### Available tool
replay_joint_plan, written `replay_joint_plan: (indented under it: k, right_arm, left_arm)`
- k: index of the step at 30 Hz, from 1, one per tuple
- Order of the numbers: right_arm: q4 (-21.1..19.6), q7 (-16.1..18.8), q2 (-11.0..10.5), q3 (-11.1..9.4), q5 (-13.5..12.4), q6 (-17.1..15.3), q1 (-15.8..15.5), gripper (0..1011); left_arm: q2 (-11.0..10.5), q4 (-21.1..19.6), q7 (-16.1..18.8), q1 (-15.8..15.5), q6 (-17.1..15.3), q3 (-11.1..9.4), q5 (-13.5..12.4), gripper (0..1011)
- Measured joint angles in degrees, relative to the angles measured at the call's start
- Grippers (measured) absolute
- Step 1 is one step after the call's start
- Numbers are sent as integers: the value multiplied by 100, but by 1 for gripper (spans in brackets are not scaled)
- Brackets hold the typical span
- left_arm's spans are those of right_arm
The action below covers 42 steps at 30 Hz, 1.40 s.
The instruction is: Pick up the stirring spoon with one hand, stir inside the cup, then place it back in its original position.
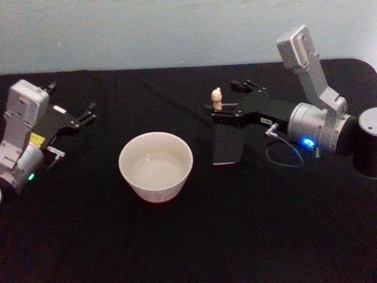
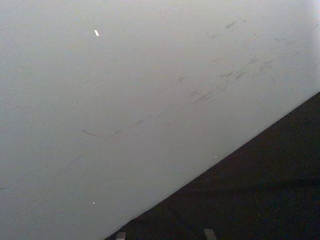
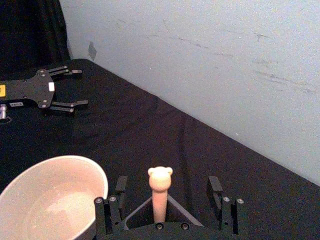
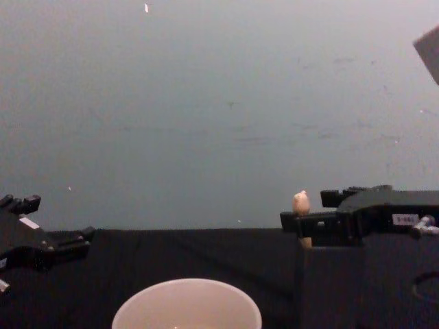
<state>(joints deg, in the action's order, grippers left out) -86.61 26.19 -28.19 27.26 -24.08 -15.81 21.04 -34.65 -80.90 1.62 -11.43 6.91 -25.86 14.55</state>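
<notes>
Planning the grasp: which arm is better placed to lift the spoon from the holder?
Right. The right gripper is open, with its fingers on either side of the stirring spoon, which stands in the holder box. The left gripper sits open beyond the cup, well away.

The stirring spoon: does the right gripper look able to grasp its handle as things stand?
Probably yes. The right gripper is open around the stirring spoon, which stands upright in the holder box; nothing lies between them. The left gripper sits apart, open.
</notes>
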Motion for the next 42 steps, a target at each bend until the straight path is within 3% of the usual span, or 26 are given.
replay_joint_plan:
  k: [17,36,42]
  right_arm:
    - [196,-15,153,73,14,-215,161,1000]
    - [187,-44,164,64,-23,-253,161,1000]
    - [185,-45,164,61,-26,-253,159,887]
  left_arm:
    - [0,0,0,0,0,0,0,1001]
    - [0,0,0,0,0,0,0,1001]
    - [0,0,0,0,0,0,0,1001]
